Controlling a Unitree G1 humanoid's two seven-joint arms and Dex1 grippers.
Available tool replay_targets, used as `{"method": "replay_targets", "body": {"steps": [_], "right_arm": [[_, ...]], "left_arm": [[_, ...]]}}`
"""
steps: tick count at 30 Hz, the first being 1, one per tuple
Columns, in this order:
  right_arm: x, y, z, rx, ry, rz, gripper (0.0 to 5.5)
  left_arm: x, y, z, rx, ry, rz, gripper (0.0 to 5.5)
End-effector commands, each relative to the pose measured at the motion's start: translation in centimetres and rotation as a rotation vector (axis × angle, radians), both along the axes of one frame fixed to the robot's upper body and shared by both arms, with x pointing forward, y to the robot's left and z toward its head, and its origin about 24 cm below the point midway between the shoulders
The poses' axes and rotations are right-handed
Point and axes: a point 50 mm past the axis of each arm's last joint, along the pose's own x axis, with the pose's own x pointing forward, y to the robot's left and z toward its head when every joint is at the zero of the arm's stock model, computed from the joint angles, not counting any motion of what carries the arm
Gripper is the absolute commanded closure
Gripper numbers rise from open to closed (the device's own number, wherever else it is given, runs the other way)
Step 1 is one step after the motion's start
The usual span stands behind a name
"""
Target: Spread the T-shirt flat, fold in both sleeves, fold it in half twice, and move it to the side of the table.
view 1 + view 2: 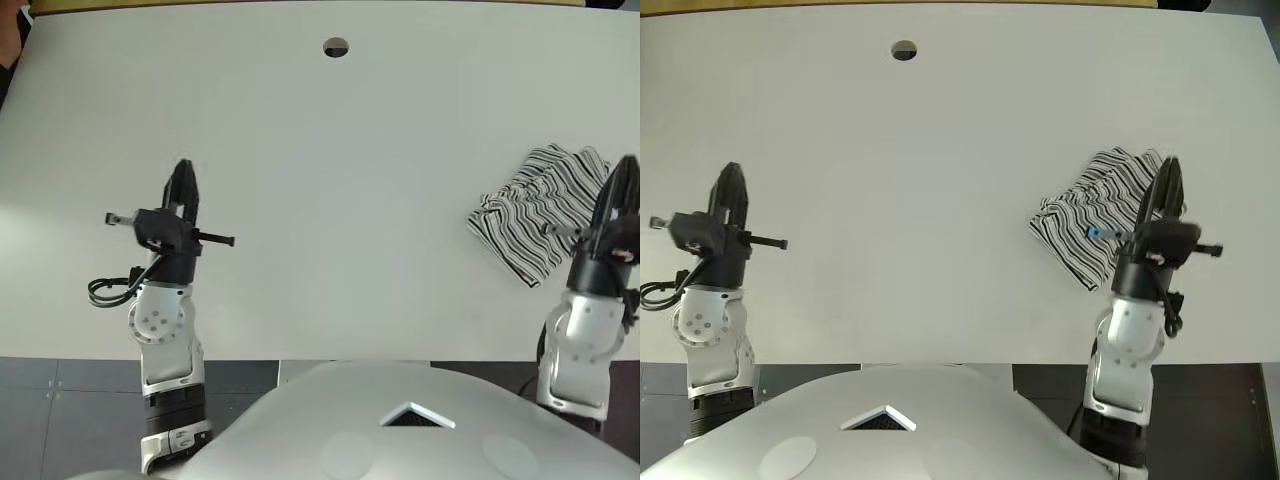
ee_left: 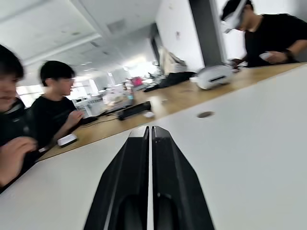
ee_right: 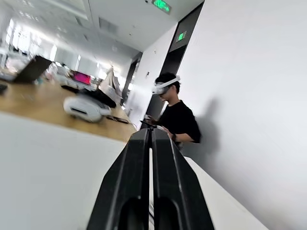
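Note:
A black-and-white striped T-shirt (image 1: 1098, 219) lies folded into a small bundle on the white table (image 1: 340, 200), toward its right side. My right gripper (image 1: 1169, 172) is raised above the table just right of the bundle, fingers pointing forward and slightly up and pressed together with nothing between them; the right wrist view shows the same shut fingertips (image 3: 150, 136). My left gripper (image 1: 183, 175) is held nearly level, pointing forward, over the left part of the table, far from the shirt, and is shut and empty too, as its fingertips (image 2: 150, 132) show.
A round cable hole (image 1: 336, 47) sits near the table's far edge. A loose black cable (image 1: 112, 288) hangs by my left wrist. The near table edge runs beneath both arms.

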Motion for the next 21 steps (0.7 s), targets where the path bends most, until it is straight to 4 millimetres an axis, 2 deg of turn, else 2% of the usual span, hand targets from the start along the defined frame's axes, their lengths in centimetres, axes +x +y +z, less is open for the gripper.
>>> {"method": "replay_targets", "body": {"steps": [1, 5, 11, 15, 18, 21], "right_arm": [[-2.0, 0.0, -1.1, -0.034, 0.021, -0.01, 5.4], [-4.0, 0.1, -0.8, -0.045, -0.016, 0.004, 5.4], [-7.4, 2.3, -0.7, -0.259, -0.035, 0.134, 5.4], [-9.9, 2.2, -0.1, -0.235, -0.026, 0.104, 5.4], [-10.4, 3.0, 0.2, -0.28, -0.035, 0.144, 5.4], [-10.9, 2.9, 0.5, -0.24, -0.009, 0.136, 5.4]], "left_arm": [[-0.5, 0.6, 0.5, -0.022, -0.05, 0.064, 5.37], [-2.2, -1.6, 0.9, 0.12, -0.114, -0.015, 5.37], [-4.7, -2.3, 1.3, 0.216, -0.149, 0.004, 5.37], [-6.9, -2.5, 1.6, 0.282, -0.135, -0.022, 5.37], [-8.4, -3.3, 1.9, 0.427, -0.176, -0.061, 5.37], [-9.2, -3.4, 2.0, 0.471, -0.19, -0.061, 5.37]]}}
